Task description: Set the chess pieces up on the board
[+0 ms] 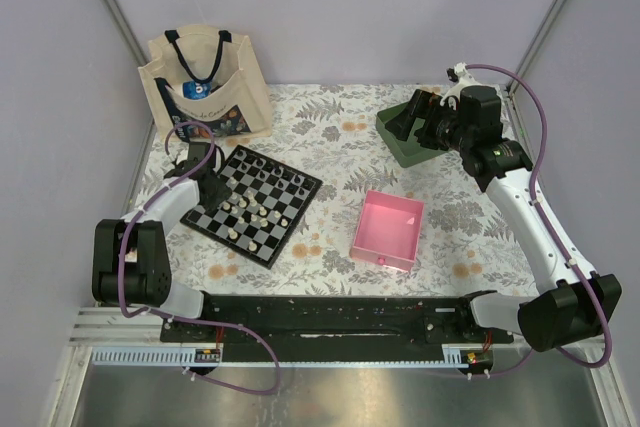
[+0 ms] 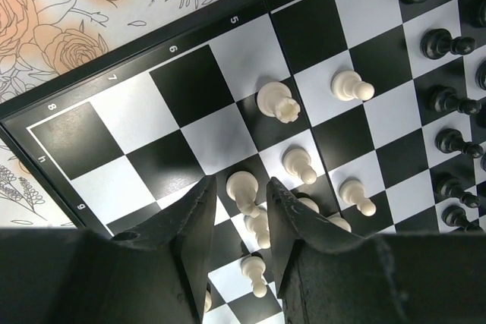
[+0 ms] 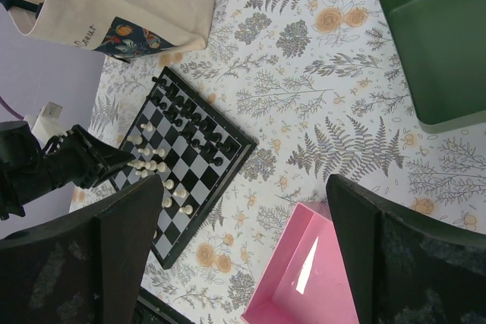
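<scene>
mid white-pawn sorting, the left claw [image 2: 240, 186], slightly parted and gripping nothing, straddles a cream pawn [image 2: 244, 193] on the board [image 2: 190, 89] at the left of the desk [image 1: 340, 147], so the next move is likely closing on it; the right claw [image 3: 244, 187] gapes empty.

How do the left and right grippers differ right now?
The left gripper sits low over the board, the right gripper raised by the green tray. Left fingers are narrowly apart above white chess pieces; right fingers spread wide. Both are open and black.
</scene>
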Available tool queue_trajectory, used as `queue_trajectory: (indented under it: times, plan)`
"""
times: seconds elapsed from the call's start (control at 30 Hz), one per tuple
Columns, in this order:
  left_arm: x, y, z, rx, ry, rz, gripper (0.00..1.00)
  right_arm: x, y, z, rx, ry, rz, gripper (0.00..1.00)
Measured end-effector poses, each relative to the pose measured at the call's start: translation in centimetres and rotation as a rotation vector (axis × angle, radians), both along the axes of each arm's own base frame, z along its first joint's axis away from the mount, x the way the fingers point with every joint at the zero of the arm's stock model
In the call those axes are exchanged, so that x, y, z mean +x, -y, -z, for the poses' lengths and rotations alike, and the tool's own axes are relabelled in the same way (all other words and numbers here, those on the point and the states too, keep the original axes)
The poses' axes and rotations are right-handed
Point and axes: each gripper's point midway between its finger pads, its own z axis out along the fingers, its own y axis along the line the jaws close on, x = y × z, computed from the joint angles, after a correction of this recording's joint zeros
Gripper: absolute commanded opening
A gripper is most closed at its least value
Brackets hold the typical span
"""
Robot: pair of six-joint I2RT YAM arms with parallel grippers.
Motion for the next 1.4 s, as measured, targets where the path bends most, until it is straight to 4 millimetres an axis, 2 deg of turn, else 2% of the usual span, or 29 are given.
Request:
queue_trajectory:
  times: [0.1,0.63,0.83,0.9,0.97,1.23,1.4]
  plan:
    - [0.1,0.2,0.0,-0.008,0.007,0.005,0.29,0.0,0.0,0.0,-0.001,0.0,0.0,0.99]
    - [0.0,0.7,0.2,-0.034,0.005,0.02,0.3,0.0,0.0,0.2,-0.004,-0.002,0.001,1.0]
    - [-0.2,0.7,0.3,-0.032,-0.003,0.022,0.2,0.0,0.0,0.2,-0.004,-0.002,0.001,1.0]
    - [-0.2,0.7,0.3,-0.032,-0.002,0.023,0.13,0.0,0.1,0.2,-0.004,-0.002,0.001,0.99]
    - [-0.2,0.7,0.3,-0.031,-0.002,0.023,0.0,0.0,0.1,0.2,-0.004,-0.001,0.001,1.0]
    - [-0.5,0.4,0.0,-0.02,-0.005,0.021,0.0,0.2,0.3,0.2,-0.015,0.002,0.015,1.0]
    - [-2.0,-0.5,-1.7,0.019,0.02,-0.006,0.0,0.2,0.3,0.2,-0.016,0.003,0.015,0.99]
